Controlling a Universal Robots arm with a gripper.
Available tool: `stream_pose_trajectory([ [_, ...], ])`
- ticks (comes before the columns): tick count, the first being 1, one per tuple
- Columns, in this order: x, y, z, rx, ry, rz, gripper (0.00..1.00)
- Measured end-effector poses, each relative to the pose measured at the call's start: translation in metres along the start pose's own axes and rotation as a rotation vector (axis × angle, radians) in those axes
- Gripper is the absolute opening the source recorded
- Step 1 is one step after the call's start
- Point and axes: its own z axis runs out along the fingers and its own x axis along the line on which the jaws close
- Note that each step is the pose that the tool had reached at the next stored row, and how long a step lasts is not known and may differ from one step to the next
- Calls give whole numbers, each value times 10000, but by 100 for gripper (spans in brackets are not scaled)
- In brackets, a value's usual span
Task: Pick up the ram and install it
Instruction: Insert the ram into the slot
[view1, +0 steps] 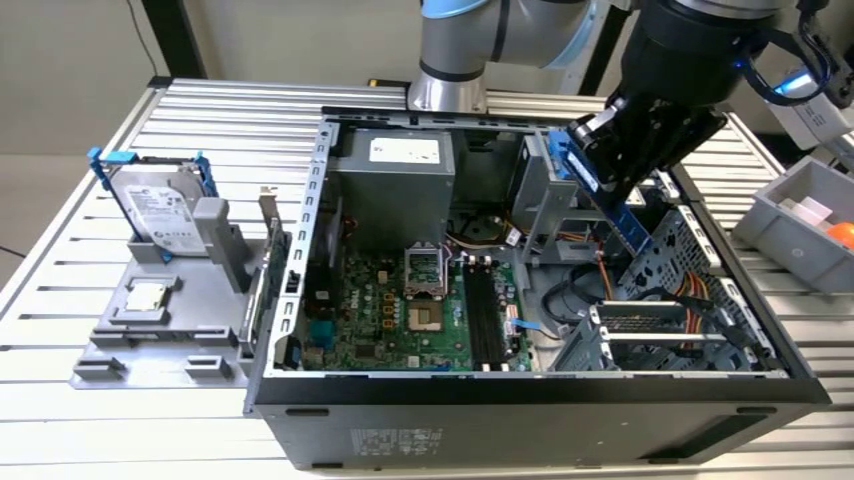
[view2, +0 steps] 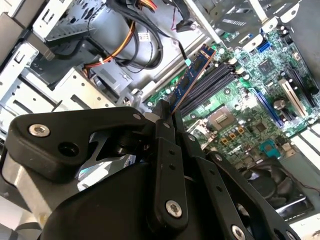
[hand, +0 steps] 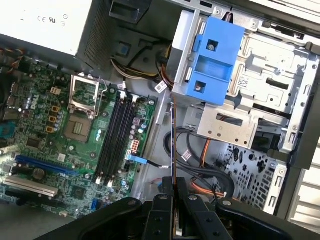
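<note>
From the exterior view's left you have the green motherboard (view1: 380, 320) with its long black slots (view1: 483, 320), then your black claw (view1: 617, 188) clamped on the thin bluish ram stick (view1: 633, 228), aloft over the open metal computer case (view1: 316, 250), apart from those slots.

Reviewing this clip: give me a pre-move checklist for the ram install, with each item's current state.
1. Grip on stick: ok; the gripper is shut on the ram.
2. Memory slots empty: ok.
3. Ram over the slots: not ok; it hangs to the exterior view's right of them, above the metal drive cage.
4. Slot latches open: cannot tell.
5. Ram seated: not ok; it hangs in the air.
</note>
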Motion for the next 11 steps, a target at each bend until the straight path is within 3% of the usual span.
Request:
stream_pose_trajectory([
  [11,11,-39,22,39,-22,896,0],
])
